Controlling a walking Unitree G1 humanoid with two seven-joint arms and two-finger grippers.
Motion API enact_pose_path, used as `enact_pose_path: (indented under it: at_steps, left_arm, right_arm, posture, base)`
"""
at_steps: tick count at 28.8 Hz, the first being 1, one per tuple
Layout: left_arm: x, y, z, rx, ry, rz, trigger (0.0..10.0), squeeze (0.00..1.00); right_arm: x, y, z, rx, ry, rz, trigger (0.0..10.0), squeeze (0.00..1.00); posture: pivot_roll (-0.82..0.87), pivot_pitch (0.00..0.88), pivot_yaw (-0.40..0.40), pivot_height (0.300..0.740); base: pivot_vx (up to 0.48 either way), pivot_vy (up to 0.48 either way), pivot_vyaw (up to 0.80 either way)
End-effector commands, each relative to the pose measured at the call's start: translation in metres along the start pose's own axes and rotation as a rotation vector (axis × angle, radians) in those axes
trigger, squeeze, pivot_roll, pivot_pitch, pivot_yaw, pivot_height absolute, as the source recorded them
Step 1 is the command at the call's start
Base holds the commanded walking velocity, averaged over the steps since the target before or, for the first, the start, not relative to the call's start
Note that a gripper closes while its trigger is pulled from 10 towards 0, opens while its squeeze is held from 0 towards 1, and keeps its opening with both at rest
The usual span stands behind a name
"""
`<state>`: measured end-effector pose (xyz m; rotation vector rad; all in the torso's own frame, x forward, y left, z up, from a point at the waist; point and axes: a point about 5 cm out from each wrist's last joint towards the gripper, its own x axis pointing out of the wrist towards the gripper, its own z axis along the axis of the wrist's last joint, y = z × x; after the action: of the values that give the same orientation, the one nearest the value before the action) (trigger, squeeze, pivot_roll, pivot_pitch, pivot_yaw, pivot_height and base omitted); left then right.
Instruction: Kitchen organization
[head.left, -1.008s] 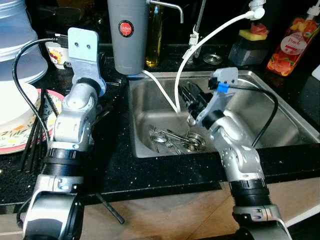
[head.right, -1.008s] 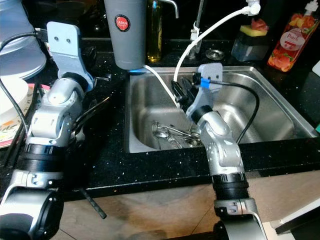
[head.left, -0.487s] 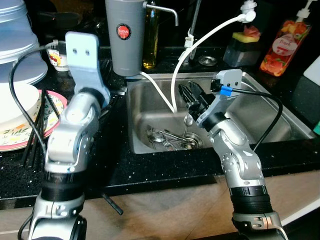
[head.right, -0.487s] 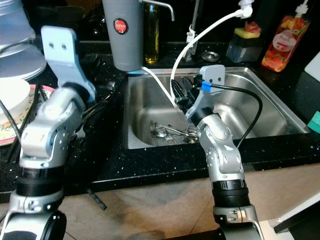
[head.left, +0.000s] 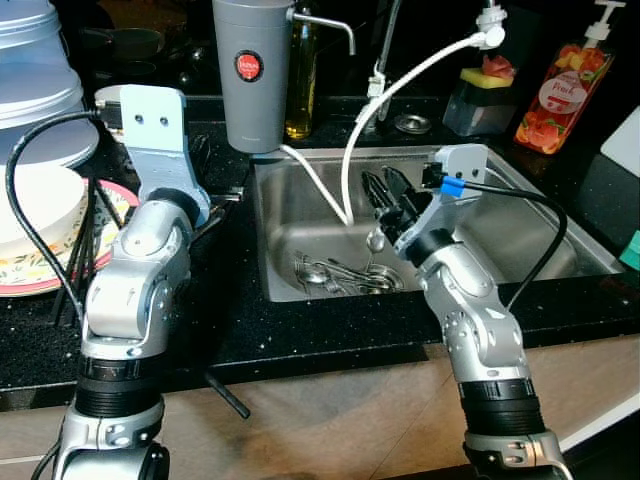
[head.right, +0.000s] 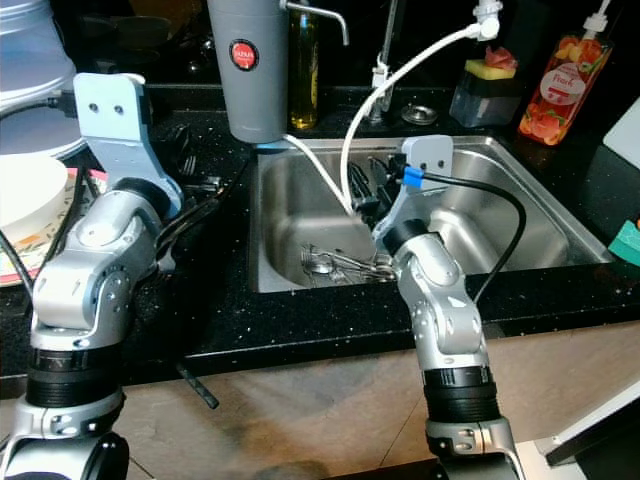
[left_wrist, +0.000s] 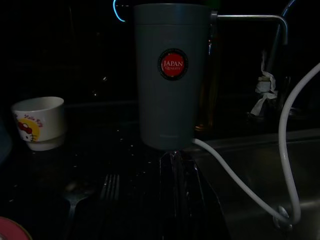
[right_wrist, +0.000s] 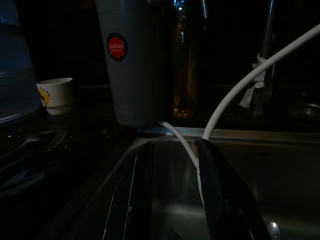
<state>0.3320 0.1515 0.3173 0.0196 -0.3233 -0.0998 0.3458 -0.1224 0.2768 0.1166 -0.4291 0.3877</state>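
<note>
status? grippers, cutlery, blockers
Right gripper open above sink. Left gripper shut over counter. Cutlery on sink floor. White hose hangs beside right fingers.

Tabletop (head.left: 320, 335): black with fine pale speckles; sink (head.left: 560, 225): bare steel grey. Tumbler (head.left: 253, 75): grey, round red label with white lettering. Soap bottle (head.left: 562, 85): orange-red, fruit print; plate (head.left: 35, 280): pink rim, floral pattern.

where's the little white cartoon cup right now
The white cup stands on the black counter at the robot's left, behind the left arm, left of the tall grey tumbler and beside the stacked plastic containers.
</note>
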Motion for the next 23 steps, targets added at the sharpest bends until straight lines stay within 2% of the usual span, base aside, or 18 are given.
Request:
enact_pose_path:
  at_steps: [1,20,23]
  left_arm:
    - [-0.0012,-0.0022,-0.0018,0.003,0.015,-0.011,10.0,0.0]
    - [-0.002,-0.0018,-0.0003,0.019,0.027,-0.018,10.0,0.0]
    - [-0.0019,-0.0015,0.0,0.021,0.028,-0.017,10.0,0.0]
  right_arm:
    - [-0.0005,-0.0004,0.0011,0.005,-0.003,-0.006,10.0,0.0]
    - [-0.0001,0.003,-0.0002,0.02,0.007,-0.001,10.0,0.0]
    - [-0.0002,0.0031,-0.0002,0.022,0.008,-0.001,10.0,0.0]
  posture:
    - [-0.02,0.123,-0.021,0.74]
    - [-0.02,0.127,-0.018,0.74]
    - [-0.02,0.127,-0.018,0.74]
  base:
    - [-0.277,0.0,0.0]
    - [-0.297,0.0,0.0]
    - [0.0,0.0,0.0]
